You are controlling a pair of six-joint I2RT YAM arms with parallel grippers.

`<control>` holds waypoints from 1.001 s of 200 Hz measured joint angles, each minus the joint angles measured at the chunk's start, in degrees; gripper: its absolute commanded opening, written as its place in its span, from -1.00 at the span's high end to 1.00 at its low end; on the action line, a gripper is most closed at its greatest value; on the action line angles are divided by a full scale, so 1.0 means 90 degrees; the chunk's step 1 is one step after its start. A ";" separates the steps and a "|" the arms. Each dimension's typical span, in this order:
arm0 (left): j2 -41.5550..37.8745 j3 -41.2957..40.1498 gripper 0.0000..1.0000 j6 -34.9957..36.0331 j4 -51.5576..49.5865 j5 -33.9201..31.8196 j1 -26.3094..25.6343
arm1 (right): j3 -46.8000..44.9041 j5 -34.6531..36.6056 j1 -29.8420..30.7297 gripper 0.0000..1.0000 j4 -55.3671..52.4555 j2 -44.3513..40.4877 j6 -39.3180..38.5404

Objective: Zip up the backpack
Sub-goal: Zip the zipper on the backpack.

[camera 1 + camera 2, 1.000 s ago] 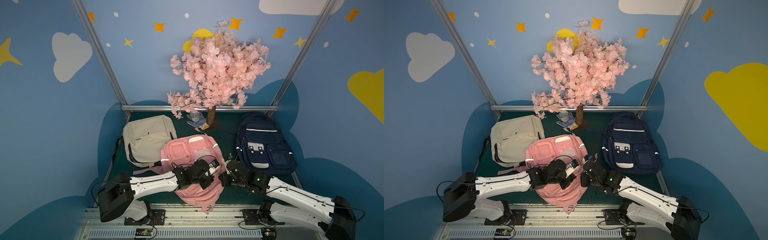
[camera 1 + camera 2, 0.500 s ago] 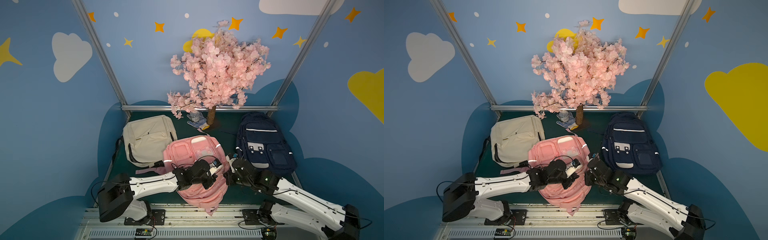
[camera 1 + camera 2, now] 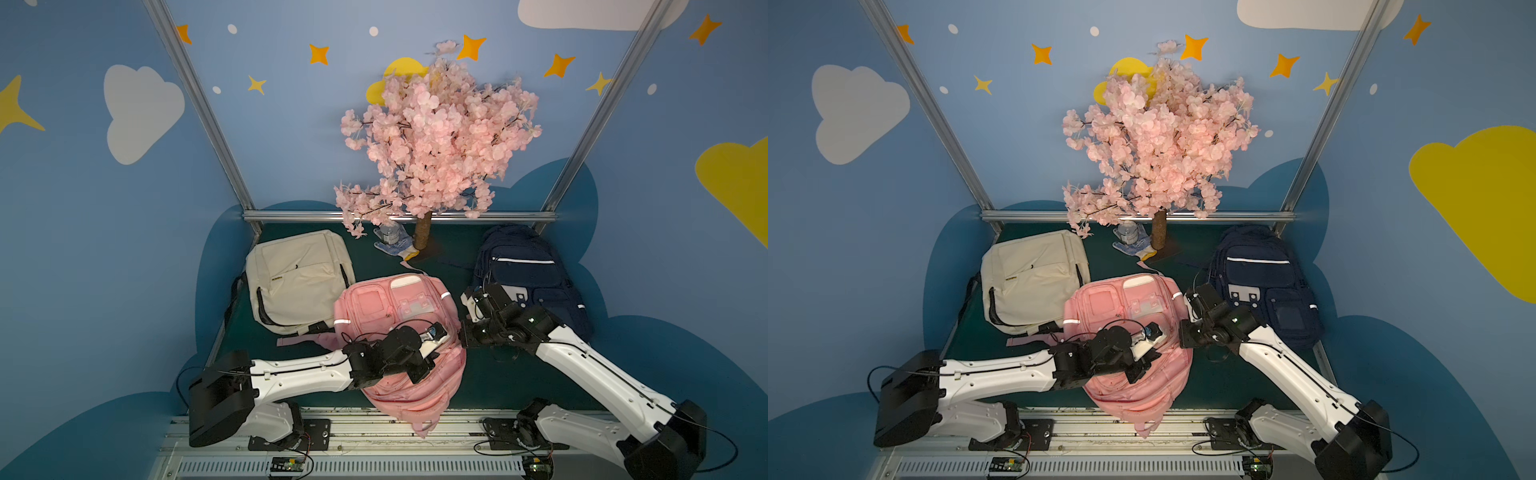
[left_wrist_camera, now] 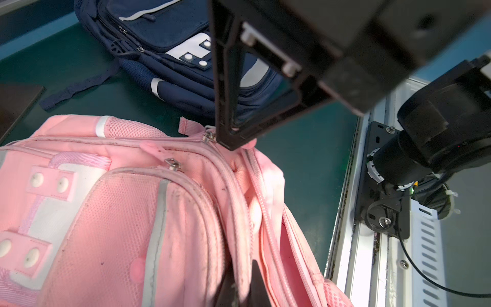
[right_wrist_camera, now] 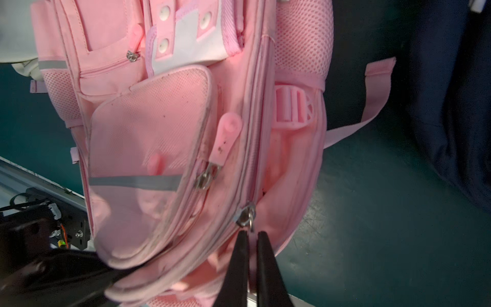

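The pink backpack (image 3: pixel 395 316) (image 3: pixel 1125 316) lies in the middle of the green table, its top hanging over the front edge. My left gripper (image 3: pixel 419 370) (image 4: pixel 240 289) is shut on the backpack's fabric edge beside the main zipper. At the backpack's right side my right gripper (image 3: pixel 461 332) (image 5: pixel 251 236) is shut on the zipper pull, just behind the metal slider (image 5: pixel 245 216) (image 4: pixel 210 137). The zipper track is closed beyond the slider. Between the slider and my left gripper it gapes open (image 4: pixel 265 212).
A cream backpack (image 3: pixel 297 278) lies at the back left and a navy backpack (image 3: pixel 528 274) at the back right, close to my right arm. A pink blossom tree (image 3: pixel 436 137) stands at the back, with a glove and tin (image 3: pixel 390 241) at its foot. A metal rail (image 3: pixel 374 419) runs along the front.
My right gripper has drawn the zipper pull up and toward the back right. The pink backpack's top has swung to the right. My left gripper keeps its hold.
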 measured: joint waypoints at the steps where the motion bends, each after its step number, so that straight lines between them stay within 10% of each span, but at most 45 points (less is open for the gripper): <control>1: -0.0017 -0.0010 0.95 0.0000 -0.0002 -0.0002 -0.0007 | 0.0000 -0.0007 -0.0007 1.00 0.0002 0.0010 -0.0012; 200: 0.0068 -0.0073 0.95 0.0078 -0.0291 -0.0231 -0.0250 | 0.0075 -0.0406 -0.0809 1.00 0.1554 0.2115 -0.0442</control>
